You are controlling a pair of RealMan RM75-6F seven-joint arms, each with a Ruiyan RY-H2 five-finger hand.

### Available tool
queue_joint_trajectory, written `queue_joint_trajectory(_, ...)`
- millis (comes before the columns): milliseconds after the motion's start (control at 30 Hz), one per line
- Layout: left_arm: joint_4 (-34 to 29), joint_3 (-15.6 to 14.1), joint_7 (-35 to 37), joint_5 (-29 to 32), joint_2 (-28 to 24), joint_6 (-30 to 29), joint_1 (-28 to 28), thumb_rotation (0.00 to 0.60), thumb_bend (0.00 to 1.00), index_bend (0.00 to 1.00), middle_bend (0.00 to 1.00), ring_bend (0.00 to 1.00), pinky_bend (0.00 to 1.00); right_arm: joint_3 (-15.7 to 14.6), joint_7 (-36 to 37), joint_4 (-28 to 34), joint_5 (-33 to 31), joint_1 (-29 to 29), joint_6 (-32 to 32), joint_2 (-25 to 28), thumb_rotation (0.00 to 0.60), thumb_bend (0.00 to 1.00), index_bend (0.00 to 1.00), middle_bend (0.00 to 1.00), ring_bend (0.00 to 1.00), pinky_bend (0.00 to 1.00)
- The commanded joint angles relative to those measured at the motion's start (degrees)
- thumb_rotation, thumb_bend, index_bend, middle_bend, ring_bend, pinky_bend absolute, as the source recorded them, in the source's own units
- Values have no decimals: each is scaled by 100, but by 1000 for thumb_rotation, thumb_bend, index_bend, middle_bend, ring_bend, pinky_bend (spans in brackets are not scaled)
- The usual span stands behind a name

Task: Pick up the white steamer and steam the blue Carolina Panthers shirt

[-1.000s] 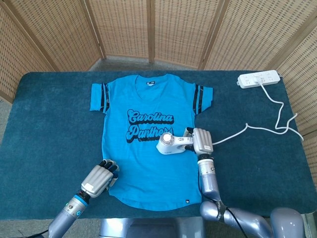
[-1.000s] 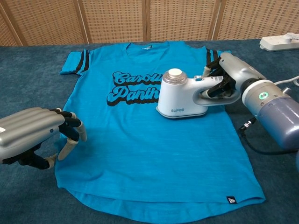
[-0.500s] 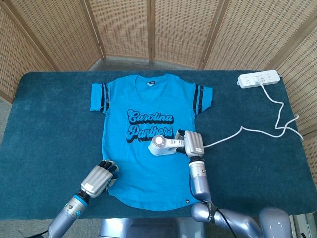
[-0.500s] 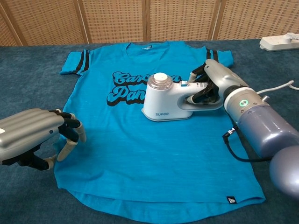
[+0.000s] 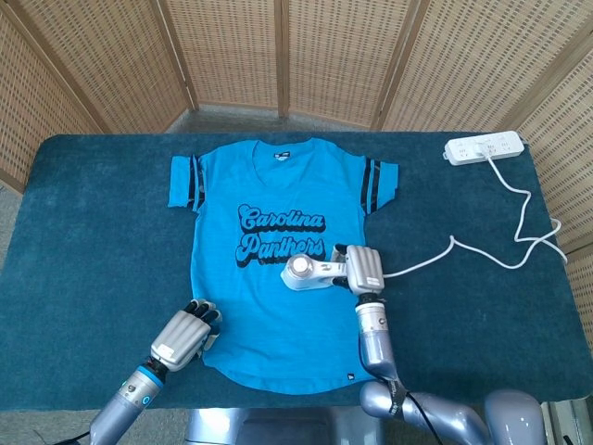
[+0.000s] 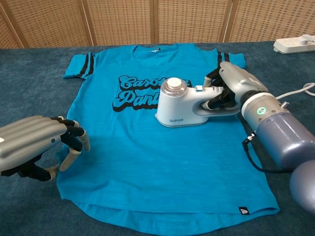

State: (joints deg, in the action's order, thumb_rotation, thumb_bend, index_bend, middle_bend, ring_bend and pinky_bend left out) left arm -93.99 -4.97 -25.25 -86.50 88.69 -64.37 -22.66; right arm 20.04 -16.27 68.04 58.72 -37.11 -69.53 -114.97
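Note:
The blue Carolina Panthers shirt [image 5: 278, 204] [image 6: 147, 167] lies flat on the dark teal table. The white steamer [image 5: 308, 272] [image 6: 178, 105] rests on the shirt just below and right of the lettering. My right hand [image 5: 362, 269] [image 6: 231, 88] grips the steamer's handle from the right. At the shirt's lower left edge, my left hand [image 5: 185, 336] [image 6: 34, 145] hovers with curled fingers that touch the hem area and pinch the shirt's edge.
A white power strip [image 5: 483, 147] [image 6: 295, 44] lies at the table's far right corner, and its white cord [image 5: 519, 222] snakes across the right side toward the steamer. Wicker screens stand behind the table [image 5: 93, 232].
The right hand slid the steamer leftward over the shirt, then slightly back to the right. The left hand has stayed put.

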Motion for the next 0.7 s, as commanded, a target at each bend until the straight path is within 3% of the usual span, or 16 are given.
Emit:
queue_joint_trajectory(33, 6, -2, -3, -4, 3, 2, 0, 600, 449, 710, 352, 226, 195, -8, -43, 17, 24, 39, -27, 54, 600, 370, 702, 705, 718, 675)
queue_joint_trajectory(700, 15, 8, -25, 1, 31, -5, 10, 600, 448, 709, 352, 226, 194, -29, -257, 88, 107, 105, 11, 260, 600, 369, 702, 704, 717, 673)
